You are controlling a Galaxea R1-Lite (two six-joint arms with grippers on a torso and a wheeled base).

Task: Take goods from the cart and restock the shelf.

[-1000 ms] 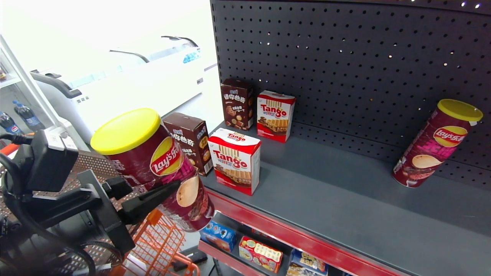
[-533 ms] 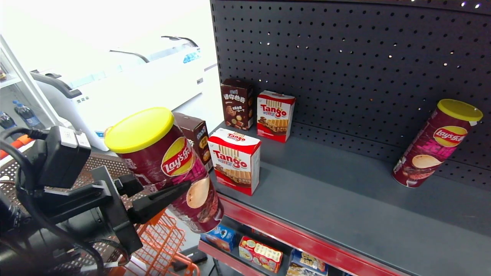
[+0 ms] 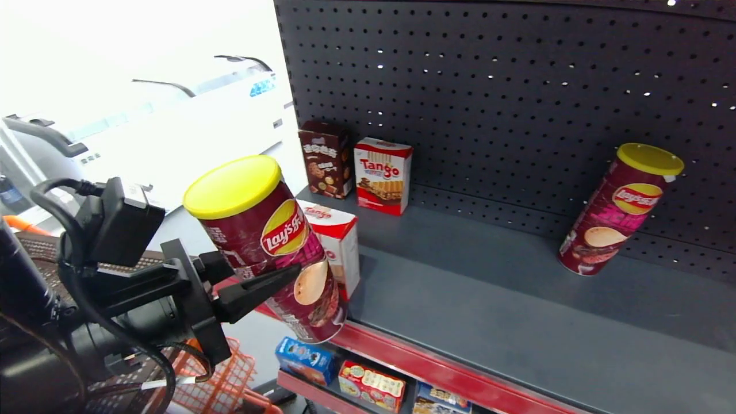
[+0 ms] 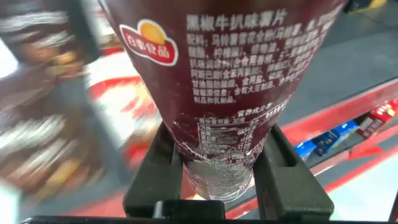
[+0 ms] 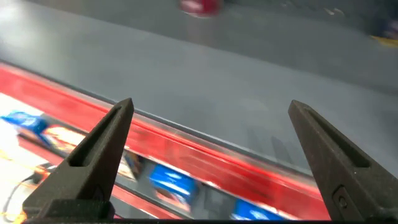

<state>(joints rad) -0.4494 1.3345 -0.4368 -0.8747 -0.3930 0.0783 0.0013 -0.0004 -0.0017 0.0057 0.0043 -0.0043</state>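
My left gripper [image 3: 261, 271] is shut on a dark red chip can [image 3: 270, 230] with a yellow lid, held tilted just off the shelf's front left corner. The left wrist view has the can [image 4: 230, 93] clamped between both fingers [image 4: 283, 171]. The grey shelf [image 3: 489, 299] has a red front edge. A second chip can [image 3: 615, 213] stands in front of the pegboard at the back right. My right gripper [image 5: 210, 106] stands open above the shelf's red front edge [image 5: 205, 152], with nothing between its fingers.
A brown box [image 3: 322, 158] and a red-and-white wafer box [image 3: 382, 175] stand at the shelf's back left. Another wafer box [image 3: 342, 244] is half hidden behind the held can. The orange cart [image 3: 213, 374] is below left. Small boxes [image 3: 368, 382] sit on the lower shelf.
My left gripper has carried the can to the right, toward the shelf's front edge. The head camera has turned, so the shelf goods sit further left in the picture.
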